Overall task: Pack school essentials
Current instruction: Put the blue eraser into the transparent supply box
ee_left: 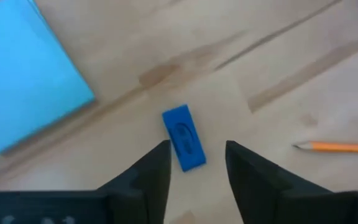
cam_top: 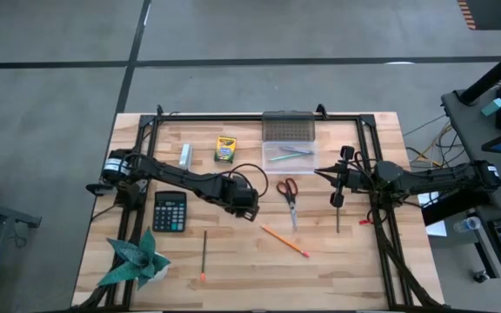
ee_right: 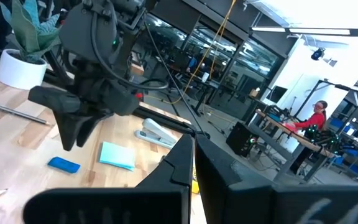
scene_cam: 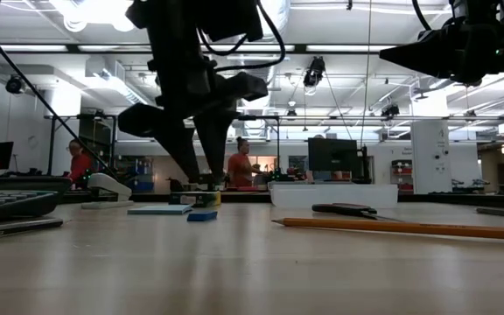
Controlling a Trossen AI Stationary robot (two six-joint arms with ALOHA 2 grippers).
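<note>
Wooden table (cam_top: 337,261), rectangular blue eraser (ee_left: 184,137)

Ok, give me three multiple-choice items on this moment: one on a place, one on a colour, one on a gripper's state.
1. The left gripper hovers over:
A. the blue eraser
B. the calculator
C. the crayon box

2. The scissors have handles coloured:
A. green
B. red
C. yellow

3. The right gripper is:
A. shut on a pencil
B. wide open
C. shut, holding nothing

Answers: 1 A, the eraser lies just ahead of its open fingers in the left wrist view; 2 B, red loops in the high view; 3 C, its fingers meet with nothing between.
</note>
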